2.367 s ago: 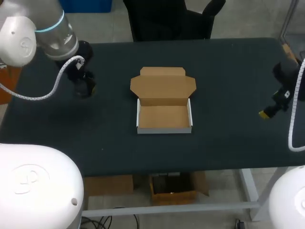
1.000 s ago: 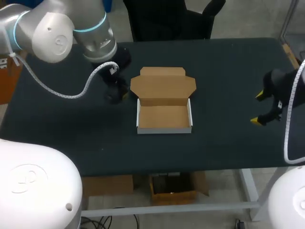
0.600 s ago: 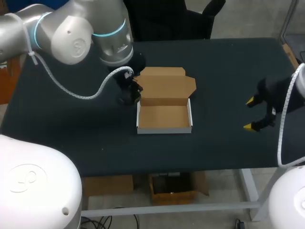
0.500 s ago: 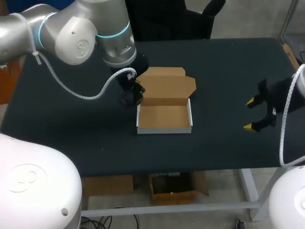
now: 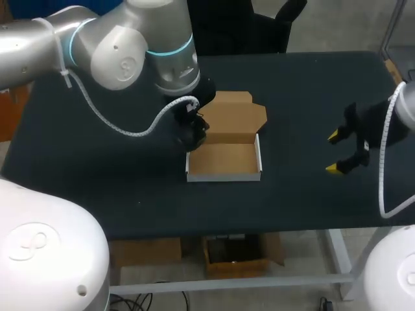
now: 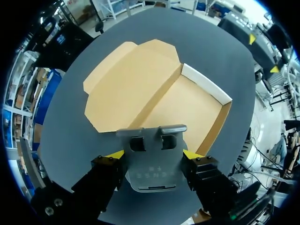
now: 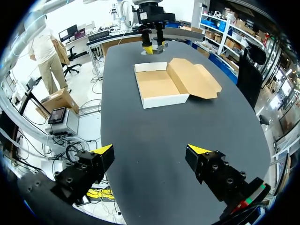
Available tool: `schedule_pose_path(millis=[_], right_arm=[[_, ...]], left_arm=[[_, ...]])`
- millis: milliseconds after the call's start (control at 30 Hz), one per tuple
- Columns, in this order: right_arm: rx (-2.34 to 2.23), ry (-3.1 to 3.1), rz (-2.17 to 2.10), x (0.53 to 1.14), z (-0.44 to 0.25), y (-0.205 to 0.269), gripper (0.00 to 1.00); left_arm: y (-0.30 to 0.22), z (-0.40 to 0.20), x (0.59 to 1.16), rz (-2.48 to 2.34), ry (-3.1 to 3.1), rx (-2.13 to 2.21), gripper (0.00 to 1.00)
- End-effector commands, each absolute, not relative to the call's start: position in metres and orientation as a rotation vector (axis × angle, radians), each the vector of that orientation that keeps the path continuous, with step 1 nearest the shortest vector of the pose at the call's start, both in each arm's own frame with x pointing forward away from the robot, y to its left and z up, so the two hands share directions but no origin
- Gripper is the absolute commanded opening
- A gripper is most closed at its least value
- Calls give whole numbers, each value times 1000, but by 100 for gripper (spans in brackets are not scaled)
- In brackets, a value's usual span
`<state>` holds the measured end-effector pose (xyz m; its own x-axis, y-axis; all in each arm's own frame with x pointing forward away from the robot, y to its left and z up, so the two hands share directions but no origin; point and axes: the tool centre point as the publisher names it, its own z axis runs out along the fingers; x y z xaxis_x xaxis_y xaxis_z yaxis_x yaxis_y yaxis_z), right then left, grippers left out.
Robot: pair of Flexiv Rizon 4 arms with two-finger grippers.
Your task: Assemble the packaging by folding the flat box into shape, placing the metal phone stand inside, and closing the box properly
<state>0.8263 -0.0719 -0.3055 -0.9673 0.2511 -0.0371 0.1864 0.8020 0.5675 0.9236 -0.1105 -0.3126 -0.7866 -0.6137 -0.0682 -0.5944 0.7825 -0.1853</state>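
Left jaws pinch phone stand [image 6: 152, 174] at box [image 6: 140, 89] (corner hidden); right jaws spread.

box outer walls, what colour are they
White outside, plain brown inside; the box shows it best in the right wrist view.

Dark matte table [image 5: 311, 91], evenly lit, broad
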Motion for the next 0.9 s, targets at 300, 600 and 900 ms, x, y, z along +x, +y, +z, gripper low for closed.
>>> schedule_pose_path(millis=[300,600,900], right_arm=[[345,2887,899,828,-304,-74,100],[345,2887,899,828,-304,-74,100],[345,2887,899,828,-304,-74,100]], left_arm=[[-155,-337,925,-222,2867,-907,0],[-178,-360,928,-233,2887,-852,0],[-189,-377,930,-231,2912,-817,0]])
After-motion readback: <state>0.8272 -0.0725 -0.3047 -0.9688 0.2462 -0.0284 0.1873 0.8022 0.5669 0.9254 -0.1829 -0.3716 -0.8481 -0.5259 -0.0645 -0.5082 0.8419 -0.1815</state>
